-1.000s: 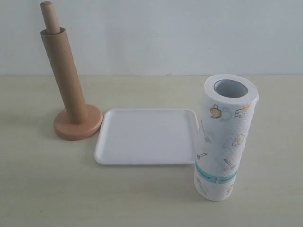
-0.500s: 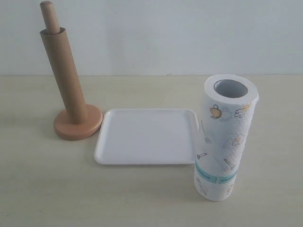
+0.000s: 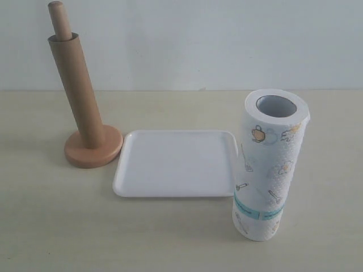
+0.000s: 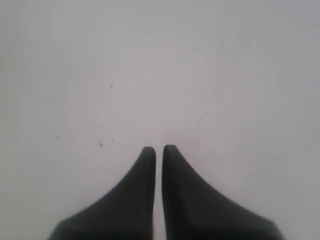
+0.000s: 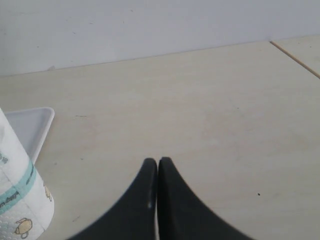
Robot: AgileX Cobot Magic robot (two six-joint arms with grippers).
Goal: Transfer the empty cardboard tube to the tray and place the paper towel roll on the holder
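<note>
The brown cardboard tube (image 3: 76, 90) stands slipped over the dowel of the wooden holder (image 3: 93, 150) at the left; the dowel's rounded top (image 3: 58, 17) sticks out above it. To the right of the holder's base lies the white tray (image 3: 176, 164), with nothing on it. The printed paper towel roll (image 3: 269, 164) stands upright at the tray's right edge and also shows in the right wrist view (image 5: 20, 192). Neither arm appears in the exterior view. My left gripper (image 4: 158, 149) is shut, facing a blank pale surface. My right gripper (image 5: 158, 161) is shut over bare table, apart from the roll.
A pale wall rises behind the beige table (image 3: 181, 107). In the right wrist view a corner of the tray (image 5: 30, 125) shows beside the roll, and a seam or table edge (image 5: 295, 57) runs across the far corner.
</note>
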